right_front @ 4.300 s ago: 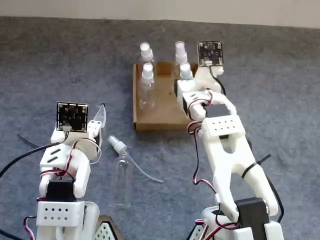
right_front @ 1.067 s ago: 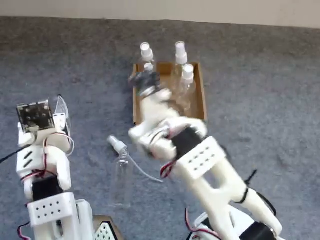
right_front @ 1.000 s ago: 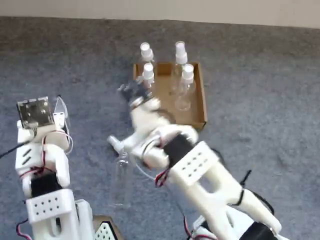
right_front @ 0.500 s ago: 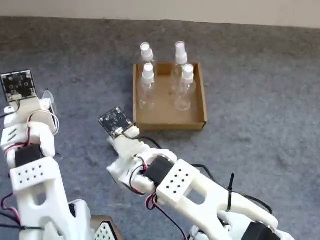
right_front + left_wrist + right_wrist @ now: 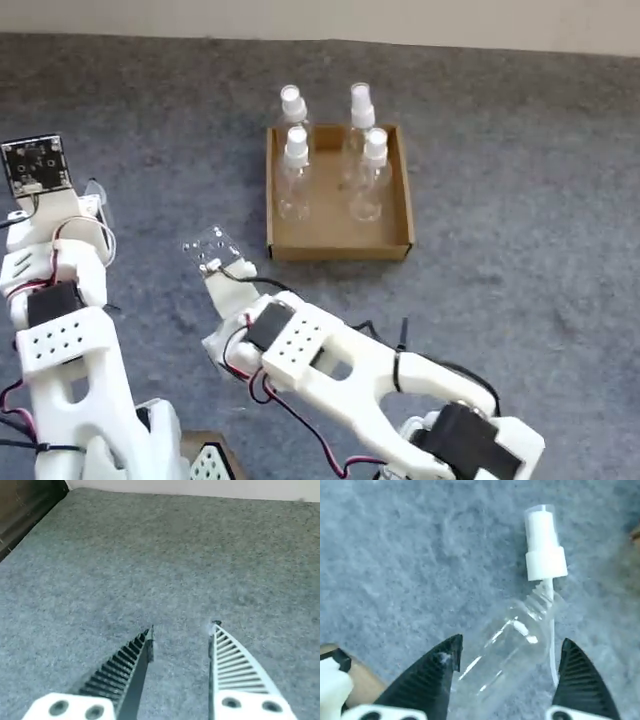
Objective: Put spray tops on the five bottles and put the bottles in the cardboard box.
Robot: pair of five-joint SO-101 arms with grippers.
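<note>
four bottles point(image 5: 296, 178) stand capped inside the cardboard box point(image 5: 335, 228), so i judge one is left to do. the fifth bottle point(image 5: 512, 640) lies on its side on the carpet outside the box. it is clear plastic, with its white spray top point(image 5: 546, 545) at the neck and the threads bare, so not screwed down. my right gripper point(image 5: 511, 647) is spread wide over it, holding nothing. my left gripper point(image 5: 181, 632) gapes empty, well apart from the box.
</note>
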